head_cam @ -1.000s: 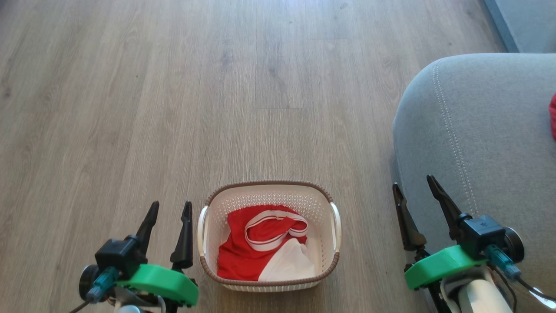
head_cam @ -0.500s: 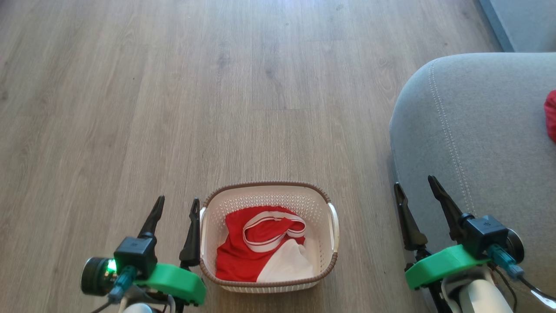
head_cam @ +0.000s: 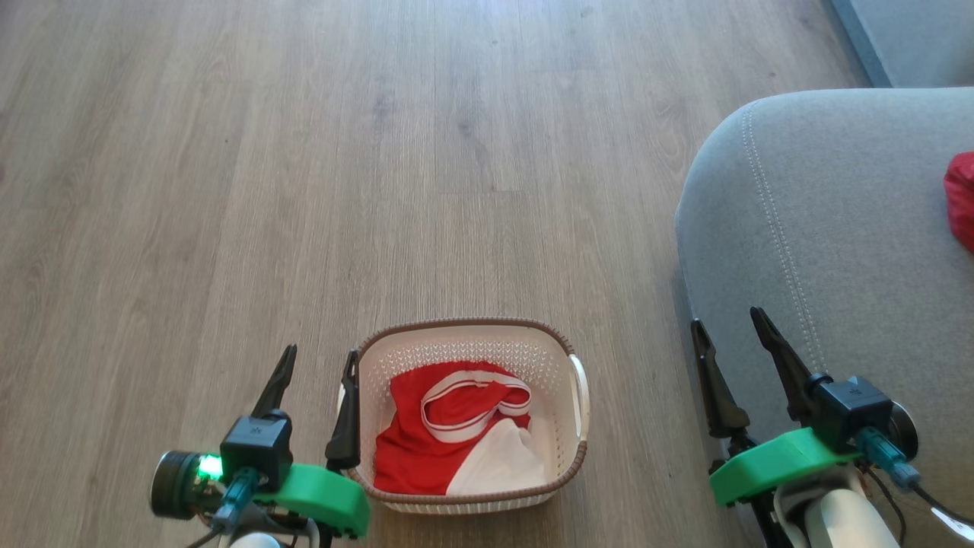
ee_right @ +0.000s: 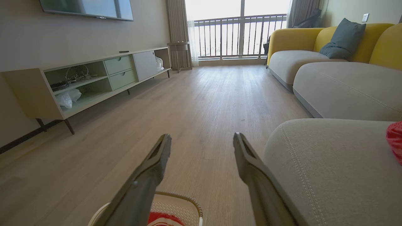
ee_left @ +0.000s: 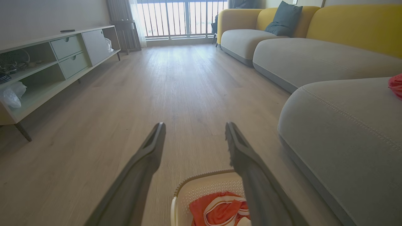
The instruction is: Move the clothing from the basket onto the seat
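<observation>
Just one basket (head_cam: 456, 350), one seat (head_cam: 837, 228)

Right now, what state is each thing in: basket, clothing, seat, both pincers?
basket, upright on the floor, not empty.
clothing in basket, crumpled, ungripped.
seat, bearing one red garment.
red garment, lying loose, cut off by the picture's edge.
left pincer, open, empty, at the basket's left side.
right pincer, open, empty, by the seat's corner.

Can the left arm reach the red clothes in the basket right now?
Probably yes. The left gripper is open right beside the basket, at its left rim. The clothes lie uncovered inside it, and nothing is in between.
</observation>
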Available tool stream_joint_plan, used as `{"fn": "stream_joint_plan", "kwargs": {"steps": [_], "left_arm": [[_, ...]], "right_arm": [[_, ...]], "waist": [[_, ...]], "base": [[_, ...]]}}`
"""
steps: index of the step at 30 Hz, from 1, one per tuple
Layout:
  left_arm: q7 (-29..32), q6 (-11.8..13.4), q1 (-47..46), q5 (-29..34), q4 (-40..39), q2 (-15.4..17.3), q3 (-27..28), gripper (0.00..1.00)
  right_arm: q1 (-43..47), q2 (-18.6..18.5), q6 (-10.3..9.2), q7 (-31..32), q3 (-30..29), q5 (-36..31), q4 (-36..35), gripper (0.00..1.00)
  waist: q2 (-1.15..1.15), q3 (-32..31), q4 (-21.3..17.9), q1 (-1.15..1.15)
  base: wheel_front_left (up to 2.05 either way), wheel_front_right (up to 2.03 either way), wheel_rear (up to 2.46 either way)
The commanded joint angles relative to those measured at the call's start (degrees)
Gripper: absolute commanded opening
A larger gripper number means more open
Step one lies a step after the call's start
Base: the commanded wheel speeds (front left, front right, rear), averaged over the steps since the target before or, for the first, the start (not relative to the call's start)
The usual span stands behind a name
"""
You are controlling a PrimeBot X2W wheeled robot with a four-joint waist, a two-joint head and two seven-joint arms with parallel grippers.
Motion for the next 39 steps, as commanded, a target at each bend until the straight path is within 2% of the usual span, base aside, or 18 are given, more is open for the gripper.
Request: {"fn": "stream_joint_plan", "kwargs": {"steps": [1, 12, 17, 28, 35, 39], "left_arm": [[-0.29, -0.13, -1.5, 0.54, -1.64, -0.07, 1.45, 1.0], [-0.29, -0.85, -1.68, -0.58, -1.44, -0.07, 0.69, 1.0], [-0.29, -1.29, -3.19, -1.16, -1.46, -0.07, 0.98, 1.0], [-0.29, -4.28, -9.37, -2.27, 2.59, -0.07, 1.28, 1.0], [-0.29, -8.04, -17.84, 0.42, 12.12, 0.03, 2.08, 1.0], [-0.29, -9.41, -23.34, 2.68, 19.18, 1.63, 2.24, 1.0]], "right_arm": [[-2.08, 0.23, -0.02, -0.38, 1.15, 0.57, -1.96, 1.0], [-2.33, 0.23, -0.02, -0.38, 0.86, 0.35, -2.65, 1.0], [-3.18, 0.24, -0.02, -0.38, 0.79, -0.27, -2.82, 1.0], [-6.77, 0.24, -0.02, -0.38, -0.16, 0.14, -3.43, 1.0], [-10.07, 0.24, -0.02, -0.38, -0.69, 0.63, -5.35, 1.0], [-11.38, 0.24, -0.02, -0.38, -0.06, 1.63, -6.02, 1.0]], "waist": [[0.0, 0.03, -0.03, 0.0], [0.0, 1.41, -0.62, 0.0], [0.0, 5.02, -1.09, 0.0], [0.0, 17.89, -3.31, 0.0], [0.0, 30.45, -6.3, 0.0], [0.0, 36.72, -8.59, 0.0]], "base": [[0.0, 0.0, 0.0], [0.0, 0.0, 0.0], [0.0, 0.0, 0.0], [0.0, 0.0, 0.0], [0.0, 0.0, 0.0], [0.0, 0.0, 0.0]]}}
